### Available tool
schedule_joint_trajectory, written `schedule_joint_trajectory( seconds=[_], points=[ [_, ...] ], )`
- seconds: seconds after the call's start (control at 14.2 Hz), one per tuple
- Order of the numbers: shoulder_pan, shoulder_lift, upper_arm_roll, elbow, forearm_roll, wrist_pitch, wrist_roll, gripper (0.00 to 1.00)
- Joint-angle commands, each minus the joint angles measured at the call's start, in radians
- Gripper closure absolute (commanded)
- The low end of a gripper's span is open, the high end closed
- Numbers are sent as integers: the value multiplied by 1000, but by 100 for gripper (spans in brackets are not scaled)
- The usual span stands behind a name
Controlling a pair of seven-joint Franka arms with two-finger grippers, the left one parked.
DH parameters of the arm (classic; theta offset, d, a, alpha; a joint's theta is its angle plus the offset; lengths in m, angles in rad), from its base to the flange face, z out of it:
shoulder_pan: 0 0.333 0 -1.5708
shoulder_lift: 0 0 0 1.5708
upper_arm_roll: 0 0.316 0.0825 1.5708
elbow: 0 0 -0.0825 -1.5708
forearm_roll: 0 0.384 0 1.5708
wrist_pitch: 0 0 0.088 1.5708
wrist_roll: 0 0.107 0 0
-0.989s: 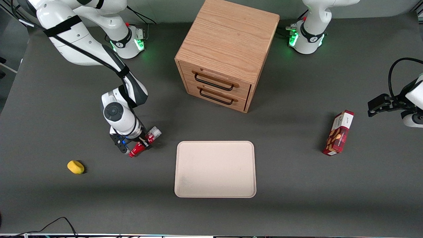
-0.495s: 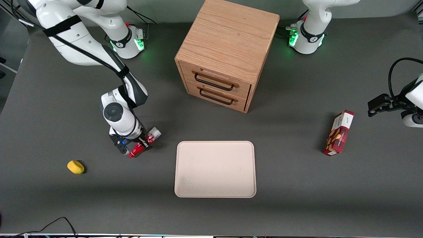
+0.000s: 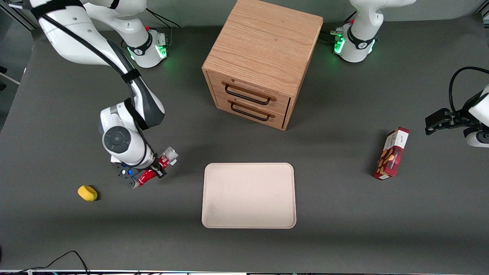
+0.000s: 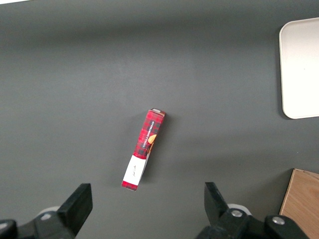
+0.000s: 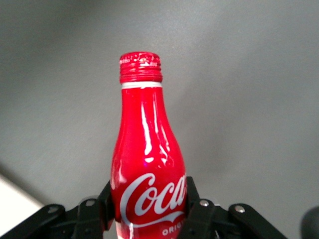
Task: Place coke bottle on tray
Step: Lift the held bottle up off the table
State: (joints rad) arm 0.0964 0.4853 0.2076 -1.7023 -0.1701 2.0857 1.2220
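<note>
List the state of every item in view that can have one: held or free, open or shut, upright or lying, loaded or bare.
gripper: shut on the coke bottle, above the table near the tray
coke bottle: held, lying sideways, not on the tray
tray: flat on the table, bare
drawer cabinet: both drawers shut
snack box: free, toward the parked arm's end
yellow object: free on the table

A dark grey tabletop (image 3: 344, 236) lay under even light. A light-oak two-drawer cabinet (image 3: 263, 46) stood at its far middle, casting soft shadows.
</note>
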Motion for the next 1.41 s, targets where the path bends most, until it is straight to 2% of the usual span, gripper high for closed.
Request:
schedule_joint_trajectory(
  seconds=[0.0, 0.14, 0.28, 0.71, 0.99, 1.13, 1.34],
  points=[
    [0, -22, 1, 175, 78, -220, -110, 100],
    [0, -22, 1, 336, 95, -396, -171, 100],
    [0, -10, -10, 496, 151, -551, -263, 100],
    [3, -5, -14, 673, 142, -780, -377, 100],
    [17, 31, -4, 685, 139, -774, -473, 100],
    [89, 122, -7, 742, 124, -751, -525, 100],
    [155, 202, -10, 760, 112, -630, -590, 100]
  ],
)
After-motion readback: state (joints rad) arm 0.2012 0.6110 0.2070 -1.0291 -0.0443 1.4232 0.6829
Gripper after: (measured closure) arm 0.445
